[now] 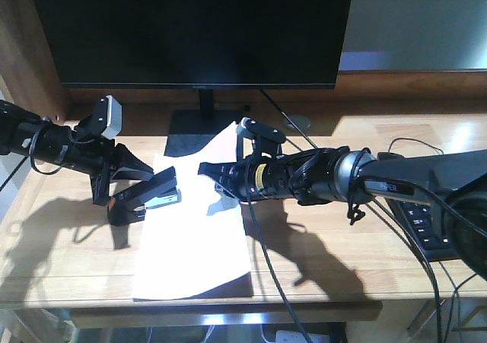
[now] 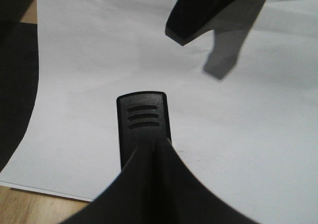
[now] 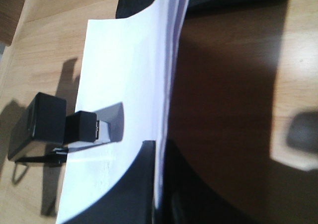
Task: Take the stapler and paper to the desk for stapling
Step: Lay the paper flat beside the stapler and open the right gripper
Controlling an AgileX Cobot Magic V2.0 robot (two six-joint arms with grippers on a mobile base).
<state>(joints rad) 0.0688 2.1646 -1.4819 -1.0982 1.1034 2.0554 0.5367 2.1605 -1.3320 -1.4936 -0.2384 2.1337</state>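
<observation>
The white paper [image 1: 190, 244] lies on the light-wood desk [image 1: 68, 259], its right edge lifted. My right gripper [image 1: 213, 185] is shut on that raised edge; the right wrist view shows the sheet [image 3: 124, 60] pinched between the fingers at the gripper [image 3: 158, 152]. My left gripper [image 1: 128, 196] is shut on the black stapler [image 1: 152, 195], which has an orange patch at its rear. The stapler's front end [image 3: 82, 127] reaches over the paper's left edge. In the left wrist view the stapler [image 2: 141, 117] juts out from my left gripper [image 2: 156, 145] above the paper [image 2: 89, 60].
A large black monitor [image 1: 190, 31] on a dark stand [image 1: 199, 122] stands just behind the paper. A black keyboard [image 1: 426, 221] and loose cables [image 1: 411, 141] lie at the right. A wooden side wall [image 1: 27, 46] rises at the left; the desk's front edge [image 1: 228, 306] is close.
</observation>
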